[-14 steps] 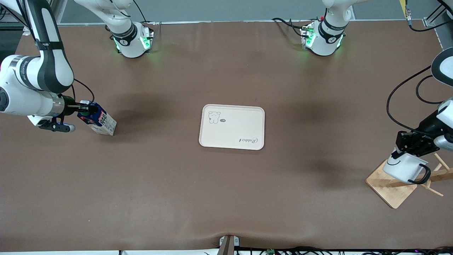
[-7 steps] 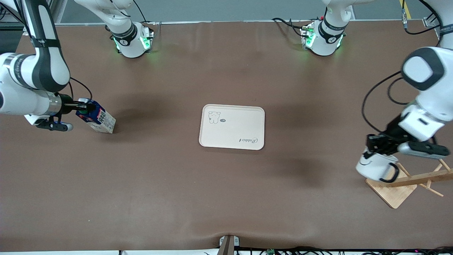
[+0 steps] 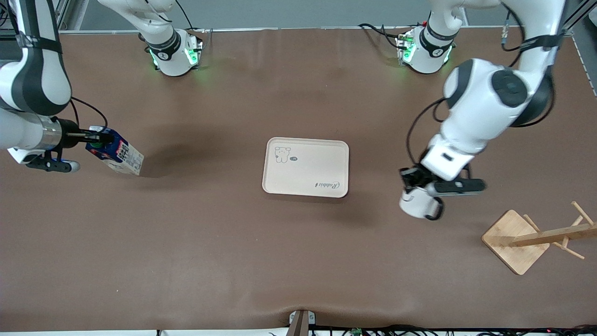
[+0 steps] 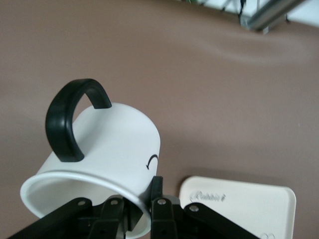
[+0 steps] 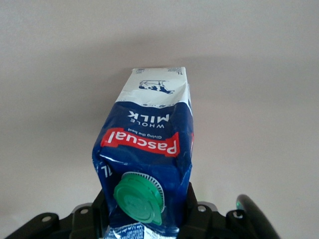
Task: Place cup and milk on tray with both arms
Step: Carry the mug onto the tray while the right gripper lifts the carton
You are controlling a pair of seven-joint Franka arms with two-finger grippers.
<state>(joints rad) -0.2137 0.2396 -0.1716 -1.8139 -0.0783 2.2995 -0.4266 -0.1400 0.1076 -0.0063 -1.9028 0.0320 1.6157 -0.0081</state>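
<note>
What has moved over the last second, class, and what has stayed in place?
The left tool, shut on the white smiley mug, carried it off the wooden rack toward the beige rectangular tray. The right tool, gripping the blue-topped milk carton, raised it. Tray and rack stayed put.

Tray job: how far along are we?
Done: both pickups. The left gripper is shut on the white smiley mug with the black handle, over the table between the wooden rack and the flat beige tray. The right gripper is shut on the tilted blue-topped milk carton, over the table toward the right arm's end. Left: nothing is on the tray yet; both need carrying over and setting down.
</note>
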